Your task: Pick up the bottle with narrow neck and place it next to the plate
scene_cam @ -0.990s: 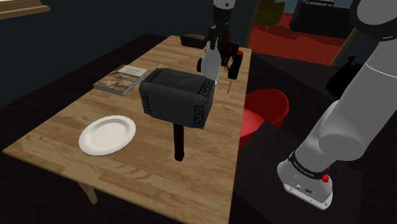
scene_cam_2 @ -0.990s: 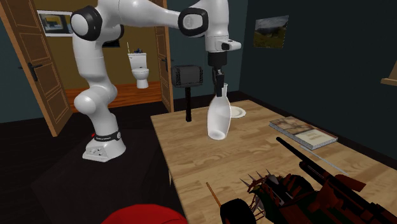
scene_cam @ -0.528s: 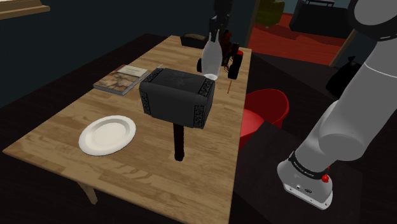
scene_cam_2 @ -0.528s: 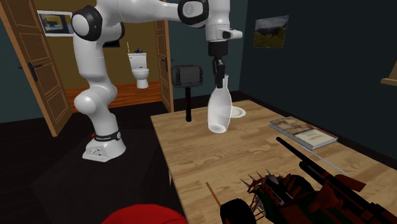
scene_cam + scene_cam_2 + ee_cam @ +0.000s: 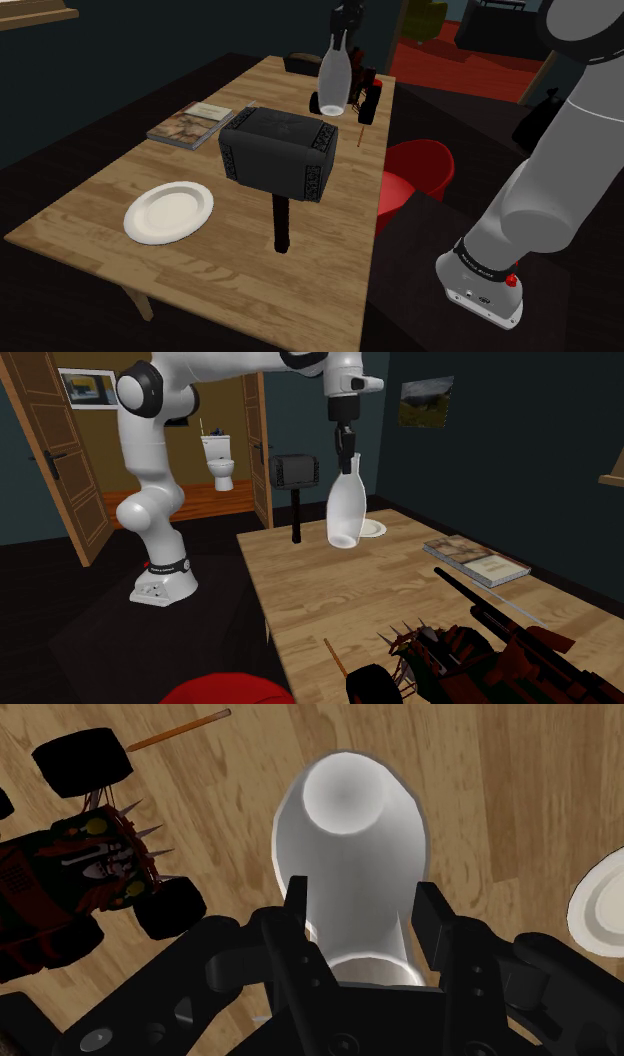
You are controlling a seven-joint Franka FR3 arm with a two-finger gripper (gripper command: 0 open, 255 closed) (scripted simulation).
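Over the far end of the wooden table (image 5: 230, 275), in the shoulder view, a white bottle (image 5: 333, 85) hangs in the air. It has a fat body and a thin neck, and the neck points up. The black gripper (image 5: 342, 36) comes down from above, and its two fingers squeeze the thin neck between them. In the wrist view the fingers (image 5: 297, 909) press on both sides of the neck. The round bottom of the bottle (image 5: 350, 834) shows there, with the wood under it. In the second exterior view the bottle (image 5: 343, 512) is up off the table (image 5: 330, 607) and leans a little.

The white plate (image 5: 168, 212) lies at the near end of the table in the shoulder view, toward that view's left. It is well apart from the bottle. A big dark hammer (image 5: 277, 150) is on the table between them. A book (image 5: 192, 125) lies by the table's edge on the shoulder view's left.

A red and black toy car (image 5: 80, 874) with spikes sits on the table near the bottle. A thin orange stick (image 5: 175, 731) lies just beside the car. A red chair (image 5: 415, 170) stands by the table on the shoulder view's right.
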